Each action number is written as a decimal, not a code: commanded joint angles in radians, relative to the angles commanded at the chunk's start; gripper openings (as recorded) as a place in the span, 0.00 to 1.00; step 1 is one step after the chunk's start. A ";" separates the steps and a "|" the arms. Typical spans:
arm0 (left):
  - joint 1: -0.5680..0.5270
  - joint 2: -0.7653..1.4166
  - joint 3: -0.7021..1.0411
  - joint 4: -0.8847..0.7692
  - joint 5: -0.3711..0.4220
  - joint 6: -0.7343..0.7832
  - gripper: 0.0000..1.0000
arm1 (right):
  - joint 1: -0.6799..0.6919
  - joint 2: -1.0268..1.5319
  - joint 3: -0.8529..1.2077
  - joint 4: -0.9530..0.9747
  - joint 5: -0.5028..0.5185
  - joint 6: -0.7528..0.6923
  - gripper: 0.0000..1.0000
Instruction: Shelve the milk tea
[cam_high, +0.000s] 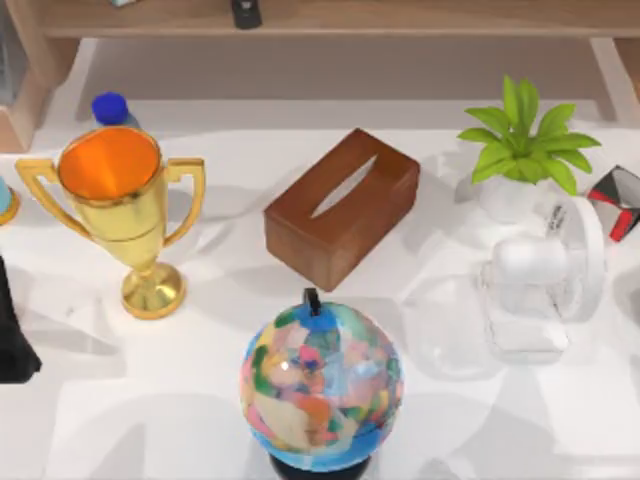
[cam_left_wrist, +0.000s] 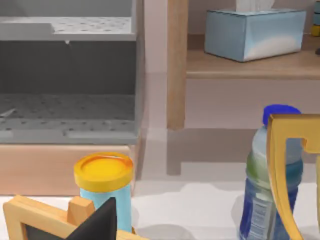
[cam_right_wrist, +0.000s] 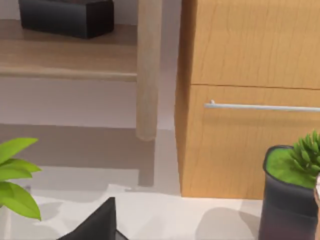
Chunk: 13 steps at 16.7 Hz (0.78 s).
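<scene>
The milk tea is out of view. A wooden shelf (cam_high: 420, 18) runs along the far edge of the table, and in the left wrist view its board (cam_left_wrist: 250, 69) carries a pale blue tissue box (cam_left_wrist: 255, 31). A dark object stands at the table's left edge. A dark part of my left gripper (cam_left_wrist: 100, 222) pokes in beside a yellow-lidded light blue cup (cam_left_wrist: 104, 180). A dark part of my right gripper (cam_right_wrist: 95, 225) hangs low over the table before a wooden cabinet (cam_right_wrist: 250, 100).
On the table stand a gold trophy (cam_high: 115, 210), a blue-capped bottle (cam_high: 110, 108), a brown tissue box (cam_high: 342, 205), a globe (cam_high: 320, 385), a potted plant (cam_high: 520, 150) and a white fan (cam_high: 540, 290). A dark pot of grass (cam_right_wrist: 290, 200) stands by the cabinet.
</scene>
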<state>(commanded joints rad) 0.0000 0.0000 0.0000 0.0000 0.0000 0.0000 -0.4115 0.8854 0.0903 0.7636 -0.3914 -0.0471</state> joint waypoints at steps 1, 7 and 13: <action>0.000 0.000 0.000 0.000 0.000 0.000 1.00 | -0.045 0.109 0.010 0.085 -0.043 -0.005 1.00; 0.000 0.000 0.000 0.000 0.000 0.000 1.00 | -0.291 0.700 0.064 0.549 -0.277 -0.033 1.00; 0.000 0.000 0.000 0.000 0.000 0.000 1.00 | -0.438 1.021 0.096 0.822 -0.417 -0.050 1.00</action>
<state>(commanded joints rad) 0.0000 0.0000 0.0000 0.0000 0.0000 0.0000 -0.8495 1.9061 0.1865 1.5858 -0.8080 -0.0973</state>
